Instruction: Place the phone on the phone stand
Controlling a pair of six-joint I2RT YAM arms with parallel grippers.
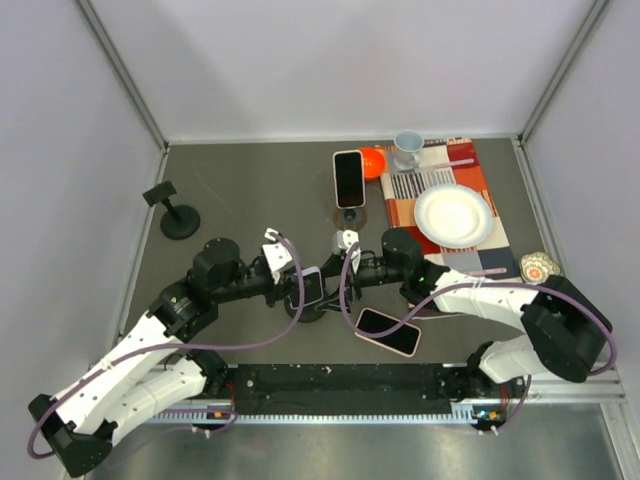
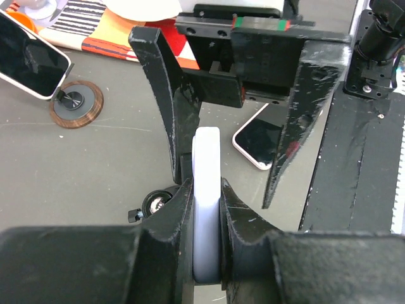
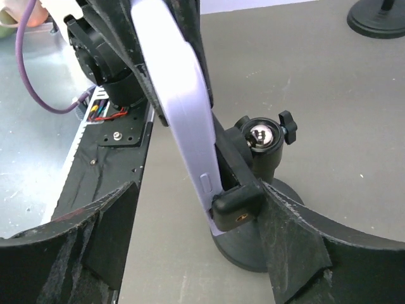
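Phone [image 3: 177,95]: resting in phone stand [image 3: 250,253], mid near edge of table [image 1: 250,190]. Left gripper [image 2: 207,190] clamped on it; right gripper [image 2: 234,152] spread wide. Step: seating. Next, likely: gentle left release.

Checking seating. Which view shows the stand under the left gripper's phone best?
Right wrist: the stand shows close up, with its ball joint, base and cradle lip, and the phone against the lip. Left wrist catches only its ball joint, low beside the phone. Top external: phone and arms mostly hide it.

loose phone [image 1: 388,331] beside stand [image 3: 243,248], perhaps tight
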